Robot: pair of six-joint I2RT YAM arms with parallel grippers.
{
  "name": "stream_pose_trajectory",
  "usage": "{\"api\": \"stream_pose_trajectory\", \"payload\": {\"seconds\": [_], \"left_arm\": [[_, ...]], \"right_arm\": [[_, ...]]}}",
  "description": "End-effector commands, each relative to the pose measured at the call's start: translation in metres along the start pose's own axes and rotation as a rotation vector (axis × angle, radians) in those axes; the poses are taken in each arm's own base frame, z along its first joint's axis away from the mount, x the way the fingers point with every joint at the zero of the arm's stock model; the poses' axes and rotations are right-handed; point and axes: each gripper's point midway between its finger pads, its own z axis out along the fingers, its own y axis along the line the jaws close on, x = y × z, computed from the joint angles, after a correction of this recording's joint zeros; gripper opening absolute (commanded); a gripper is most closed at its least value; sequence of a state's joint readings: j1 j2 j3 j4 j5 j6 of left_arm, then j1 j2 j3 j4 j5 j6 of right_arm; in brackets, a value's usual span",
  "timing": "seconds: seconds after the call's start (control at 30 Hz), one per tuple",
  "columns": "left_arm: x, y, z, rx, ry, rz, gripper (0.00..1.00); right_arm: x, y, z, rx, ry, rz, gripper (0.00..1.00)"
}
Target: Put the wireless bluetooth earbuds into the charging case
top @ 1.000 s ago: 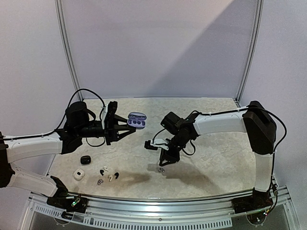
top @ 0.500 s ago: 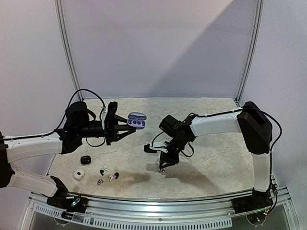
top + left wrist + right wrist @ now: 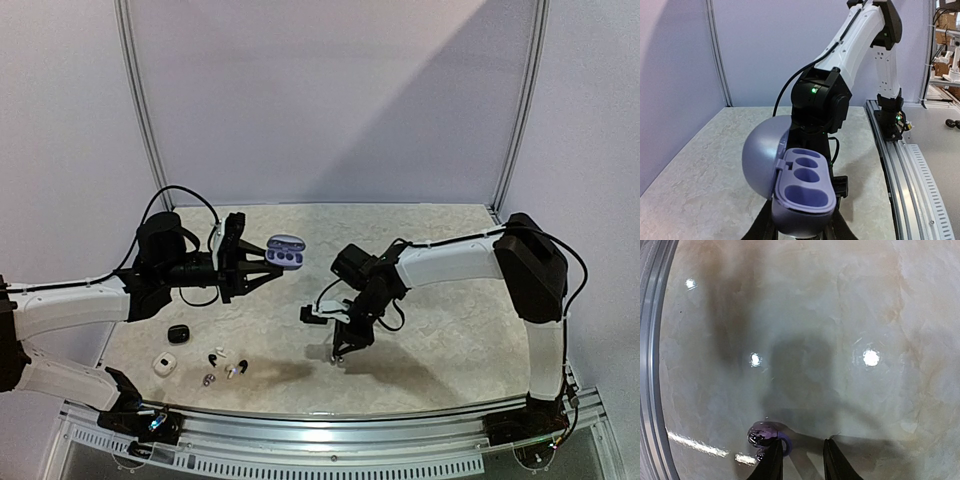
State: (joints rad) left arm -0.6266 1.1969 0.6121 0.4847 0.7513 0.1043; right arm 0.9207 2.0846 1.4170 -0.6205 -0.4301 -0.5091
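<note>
**Item 1.** Left gripper (image 3: 801, 229): pressed tight on the lower shell of the glossy lavender pebble-shaped charging case (image 3: 802, 192), which it holds lifted off the table. The lid is swung open. The oval wells (image 3: 807, 170) face upward and are all empty (held so, most likely, as a steady target for loading).

**Item 2.** Right gripper (image 3: 802, 460): angled down at the marbled beige tabletop (image 3: 855, 315), with its fingers a narrow way apart and nothing between them.

**Item 3.** Small glossy greyish-lavender earbud (image 3: 764, 434): lying on the tabletop at the tip of one right finger, outside the gap. Whether it touches the finger cannot be told. Judged as a pick-up in hand, with the pincer off-centre and needing to straddle the bud before it closes (so small and slick a piece may skid aside).

**Item 4.** Near the left front edge, well apart from both grippers: small black rounded case (image 3: 177, 333), small white rounded case (image 3: 164, 364), and a scatter of tiny black and white earbuds (image 3: 226, 366). None of these looks to be part of this step.
</note>
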Motion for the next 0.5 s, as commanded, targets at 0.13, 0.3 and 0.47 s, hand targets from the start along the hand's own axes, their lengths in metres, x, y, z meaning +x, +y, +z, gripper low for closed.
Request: {"api": "stream_pose_trajectory", "payload": {"seconds": [0.13, 0.3, 0.47], "left_arm": [[0.000, -0.006, 0.000, 0.012, 0.008, 0.009, 0.00], [0.001, -0.006, 0.000, 0.013, 0.010, 0.010, 0.00], [0.002, -0.006, 0.000, 0.014, 0.014, 0.015, 0.00]], "right_arm": [[0.010, 0.027, -0.001, -0.046, 0.042, 0.021, 0.29], [0.013, 0.034, -0.002, -0.055, 0.048, 0.027, 0.29], [0.010, 0.043, -0.001, -0.070, 0.045, 0.026, 0.29]]}}
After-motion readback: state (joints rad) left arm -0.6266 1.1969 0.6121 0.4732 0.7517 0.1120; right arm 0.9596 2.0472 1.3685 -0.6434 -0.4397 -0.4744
